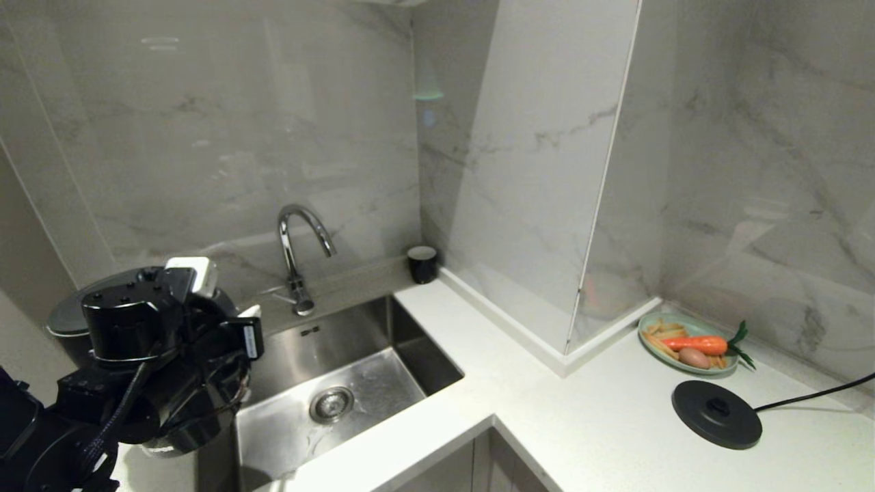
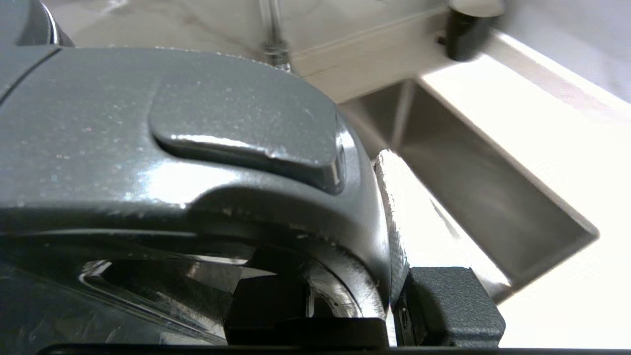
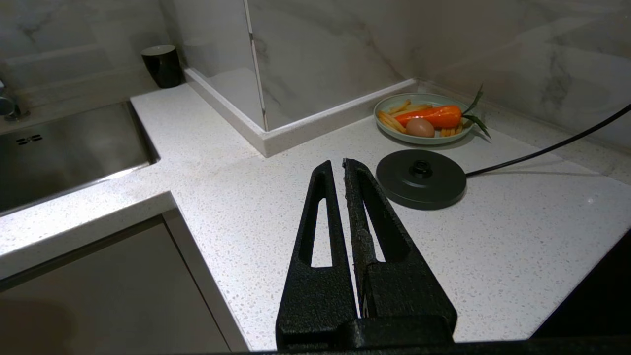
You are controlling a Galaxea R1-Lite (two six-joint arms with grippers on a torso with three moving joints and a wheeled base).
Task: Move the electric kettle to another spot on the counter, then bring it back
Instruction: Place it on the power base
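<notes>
While held at far left beside sink (image 1: 383,355), electric kettle (image 2: 172,148) clamped by handle in left gripper (image 1: 225,342); no lettering legible. Right gripper (image 3: 342,170) closed, empty, over counter (image 3: 236,197) near base disc (image 3: 420,178).

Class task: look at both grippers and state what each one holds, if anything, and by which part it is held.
The left gripper is shut on the glossy black electric kettle, gripping its loop handle just below the lid. The right gripper is shut and holds nothing.

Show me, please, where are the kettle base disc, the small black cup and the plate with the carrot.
kettle base disc (image 1: 716,414), head view, on its flat top beside the centre connector.
small black cup (image 1: 422,268), head view, on its dark side wall.
plate (image 3: 386,134), right wrist view, on its pale green rim.
</notes>
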